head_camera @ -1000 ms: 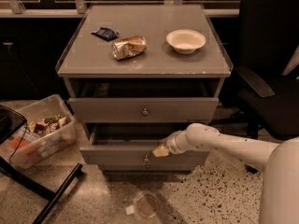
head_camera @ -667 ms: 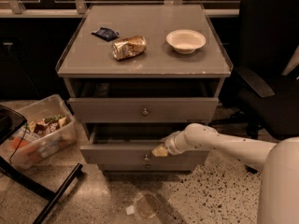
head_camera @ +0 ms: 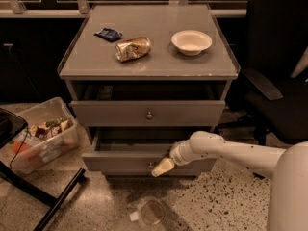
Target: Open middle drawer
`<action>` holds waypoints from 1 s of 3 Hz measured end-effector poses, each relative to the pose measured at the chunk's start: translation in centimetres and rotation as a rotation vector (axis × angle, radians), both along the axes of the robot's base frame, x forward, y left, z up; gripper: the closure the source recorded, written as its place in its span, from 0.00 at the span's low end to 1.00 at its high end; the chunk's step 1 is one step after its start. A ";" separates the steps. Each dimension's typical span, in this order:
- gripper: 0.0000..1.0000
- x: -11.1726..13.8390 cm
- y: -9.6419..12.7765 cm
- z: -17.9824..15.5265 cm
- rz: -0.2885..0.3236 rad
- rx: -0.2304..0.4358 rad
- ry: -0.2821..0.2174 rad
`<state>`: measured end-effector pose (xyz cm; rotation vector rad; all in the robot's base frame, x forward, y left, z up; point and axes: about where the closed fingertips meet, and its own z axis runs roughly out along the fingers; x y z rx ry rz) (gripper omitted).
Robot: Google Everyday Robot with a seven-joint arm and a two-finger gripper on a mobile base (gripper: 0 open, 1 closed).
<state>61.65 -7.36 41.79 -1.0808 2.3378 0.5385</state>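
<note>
— Where is the wide, shallow grey middle drawer (head_camera: pixel 115 163) with the small round metal knob (head_camera: pixel 150 166)?
— Low in the centre of the frame, under the taller grey upper drawer front (head_camera: pixel 192 113). It stands pulled out past that front, so its dark inside shows from above.
— And the cream-tipped pincer (head_camera: pixel 162 167)?
— At the drawer's face, just right of the knob, with its tip pointing down-left and reaching the knob. The white speckled arm (head_camera: pixel 236 154) comes in from the lower right corner. Whether the pincer is open or closed, I cannot tell, but it does not have hold of the knob.
— What sits on the grey desk (head_camera: pixel 154 61) above?
— A crushed gold metal can (head_camera: pixel 133 48) near the middle, a round white bowl (head_camera: pixel 191 41) to its right and a dark blue wrapper (head_camera: pixel 109 34) up-left of the can, all apart from one another.
— And around it?
— A clear plastic bin (head_camera: pixel 43 139) of packets at the left edge, on the speckled floor (head_camera: pixel 231 201), and a black office chair (head_camera: pixel 284 81) at the right.
</note>
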 end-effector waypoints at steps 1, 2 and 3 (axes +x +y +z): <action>0.00 -3.1 -0.6 -1.4 0.022 -0.027 0.061; 0.19 -3.1 -0.5 -0.9 0.022 -0.027 0.061; 0.42 -3.9 -1.8 -0.6 0.006 -0.041 0.079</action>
